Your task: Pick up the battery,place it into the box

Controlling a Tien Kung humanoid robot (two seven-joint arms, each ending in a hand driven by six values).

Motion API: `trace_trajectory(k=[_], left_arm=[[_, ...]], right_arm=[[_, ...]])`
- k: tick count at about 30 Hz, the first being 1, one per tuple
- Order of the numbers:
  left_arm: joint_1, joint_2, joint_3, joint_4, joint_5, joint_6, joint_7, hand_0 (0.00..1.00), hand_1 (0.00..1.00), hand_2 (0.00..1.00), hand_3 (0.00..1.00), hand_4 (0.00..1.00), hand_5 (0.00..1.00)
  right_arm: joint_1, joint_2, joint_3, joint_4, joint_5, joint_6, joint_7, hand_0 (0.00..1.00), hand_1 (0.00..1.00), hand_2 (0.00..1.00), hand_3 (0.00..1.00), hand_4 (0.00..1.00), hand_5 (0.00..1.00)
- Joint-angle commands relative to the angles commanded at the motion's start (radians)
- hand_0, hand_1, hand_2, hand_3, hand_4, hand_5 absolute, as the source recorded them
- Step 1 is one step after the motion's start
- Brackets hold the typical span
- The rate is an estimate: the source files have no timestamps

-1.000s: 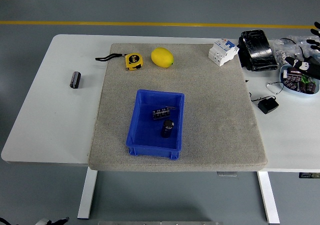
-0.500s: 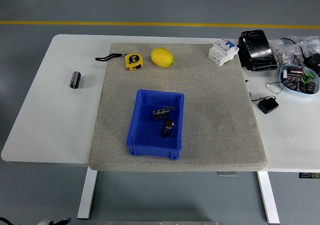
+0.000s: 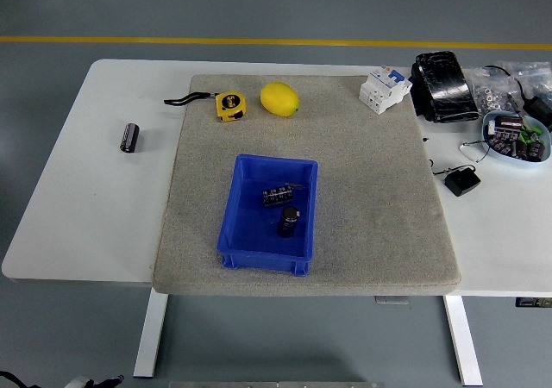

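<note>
A blue box (image 3: 244, 229) sits on the grey mat (image 3: 362, 198) near the table's front. Inside it lie two dark batteries: one on its side (image 3: 278, 196) and one upright (image 3: 289, 222). Another dark cylindrical battery (image 3: 129, 136) lies on the bare white table to the left of the mat. A light blue dish (image 3: 512, 162) at the right edge holds several more batteries (image 3: 511, 136). Only a bit of my left hand shows in the head view, at the bottom left corner.
A yellow tape measure (image 3: 229, 105) and a yellow lemon (image 3: 279, 98) lie at the mat's far edge. A white circuit breaker (image 3: 384, 89), a black wrapped block (image 3: 443, 86), a small black adapter (image 3: 463, 182) and bags of small parts (image 3: 509, 82) crowd the right side.
My right hand, which was over the dish at the right edge one second ago, has withdrawn out of the picture. Nothing on the table has moved.
</note>
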Motion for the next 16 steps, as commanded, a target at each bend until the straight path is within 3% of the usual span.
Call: trace_trajectory(k=[5,6,12,13,16], left_arm=[[0.0,0.0,0.0,0.0,0.0,0.001,0.0,0.65,0.607,0.718,0.698,0.706,0.715],[0.0,0.0,0.0,0.0,0.0,0.0,0.0,0.65,0.608,0.719,0.698,0.705,0.715],[0.004,0.002,0.003,0.0,0.001,-0.001,0.001,0.65,0.608,0.719,0.698,0.705,0.715],[0.005,0.003,0.005,0.0,0.001,-0.002,0.001,0.65,0.609,0.72,0.698,0.705,0.715],[0.007,0.005,0.007,0.0,0.004,-0.005,0.002,0.65,0.609,0.72,0.698,0.705,0.715]], right_arm=[[-0.006,0.003,-0.015,0.0,0.029,-0.001,-0.009,0.596,0.644,0.779,0.832,0.998,0.522],[-0.008,0.004,-0.016,0.001,0.041,0.0,-0.015,0.39,0.546,0.661,0.738,0.998,0.554],[-0.026,0.012,-0.023,-0.002,0.07,-0.008,-0.028,0.39,0.546,0.661,0.738,0.998,0.554],[-0.028,0.013,-0.025,-0.003,0.071,-0.009,-0.029,0.305,0.502,0.597,0.628,0.998,0.619],[-0.033,0.014,-0.031,-0.003,0.068,-0.001,-0.037,0.305,0.502,0.597,0.628,0.998,0.619]])
